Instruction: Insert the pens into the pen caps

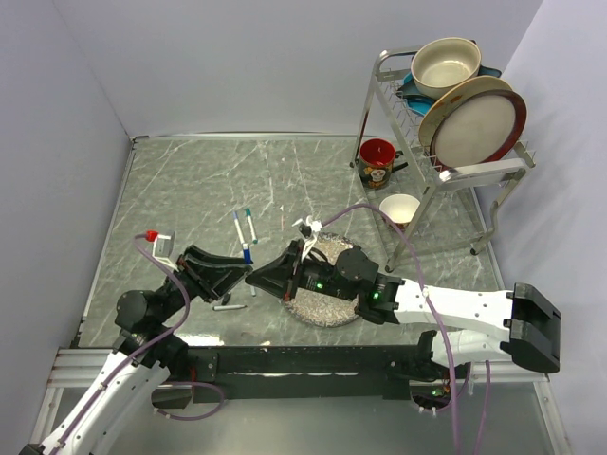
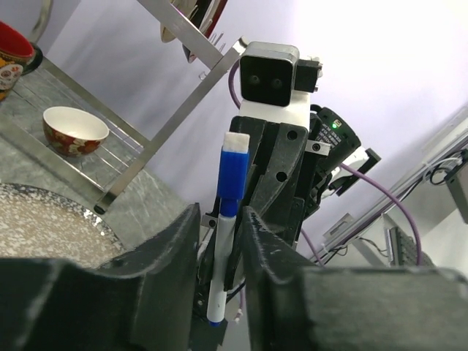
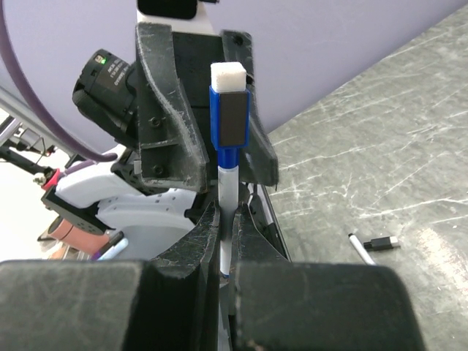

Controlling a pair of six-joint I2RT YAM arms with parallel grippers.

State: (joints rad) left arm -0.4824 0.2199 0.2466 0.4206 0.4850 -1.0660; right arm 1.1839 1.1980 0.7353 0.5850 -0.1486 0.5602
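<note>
Two arms converge near the middle of the table.

Top view: the left arm rises from the near-left corner and bends rightward, its left gripper [image 1: 237, 275] pointing right. The right arm stretches in from the near right and passes over the speckled plate [image 1: 332, 308], its right gripper [image 1: 268, 278] pointing left. The two tips meet nose to nose just left of the plate. Two loose pens [image 1: 241, 233] lie side by side just beyond the grippers, and a third pen [image 1: 228, 306] lies on their near side. A dish rack [image 1: 446, 171] stands at the far right, with a red mug [image 1: 377, 163] and a white cup [image 1: 400, 209] on its lower shelf.

Left wrist view: a white-barrelled pen [image 2: 219, 270] stands upright between the left fingers [image 2: 161, 270]. Its blue cap [image 2: 232, 179] is on top, in front of the right gripper. These fingers do not yet press the barrel.

Right wrist view: the right fingers [image 3: 183, 256] are drawn together on the white barrel below the blue cap. The cap stands before the left gripper's fingers. A black-ended pen [image 3: 373, 243] lies flat on the table.
</note>
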